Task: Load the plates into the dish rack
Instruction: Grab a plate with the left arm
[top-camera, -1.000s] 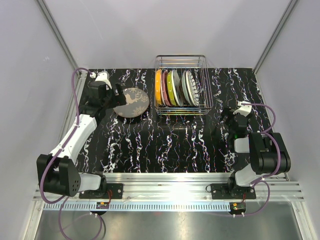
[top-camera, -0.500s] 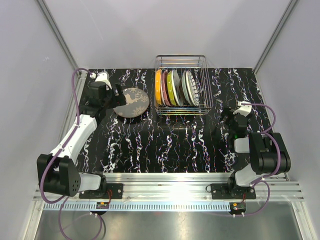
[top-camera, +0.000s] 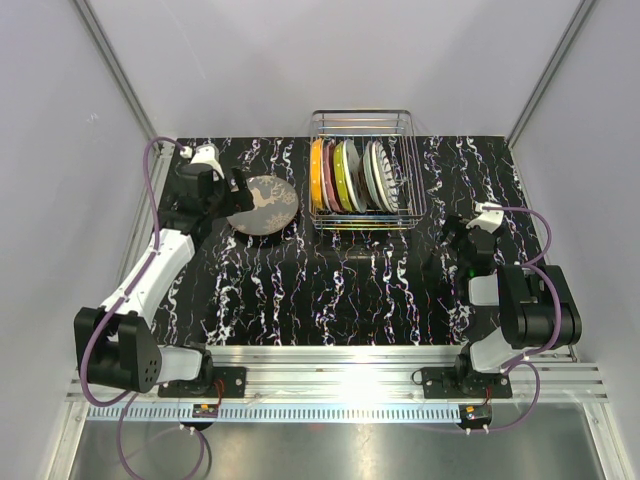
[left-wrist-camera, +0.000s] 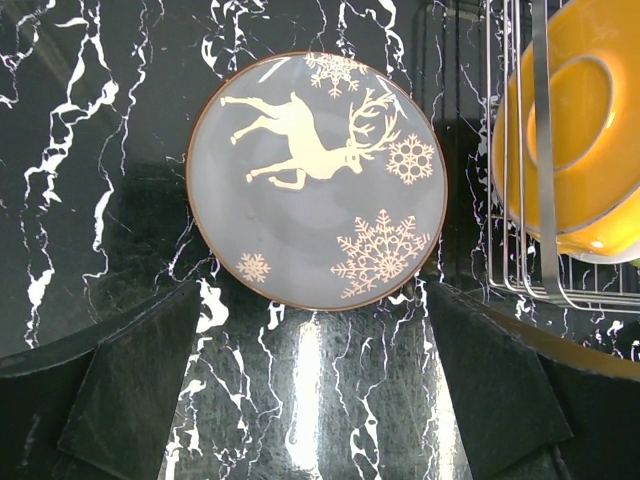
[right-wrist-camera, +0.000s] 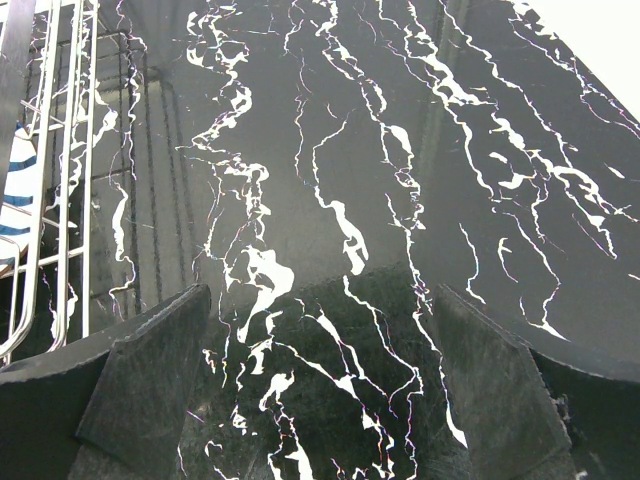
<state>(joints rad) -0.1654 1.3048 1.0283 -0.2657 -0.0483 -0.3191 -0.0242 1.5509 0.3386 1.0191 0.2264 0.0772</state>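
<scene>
1. I see the deer plate (left-wrist-camera: 316, 180) lying flat on the bench (top-camera: 330, 290) toward its far left corner, just beside the dish rack (top-camera: 362, 112).
2. My left gripper (left-wrist-camera: 315, 400) hangs at the plate's left rim, jaws released, holding nothing.
3. The rack, at the far edge, holds the other plates (top-camera: 350, 175) upright.
4. My right gripper (right-wrist-camera: 320, 390) gapes empty over the bench, right of the rack.

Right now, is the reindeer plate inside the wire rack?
No, the deer plate lies flat on the table, beside and outside the dish rack.
</scene>
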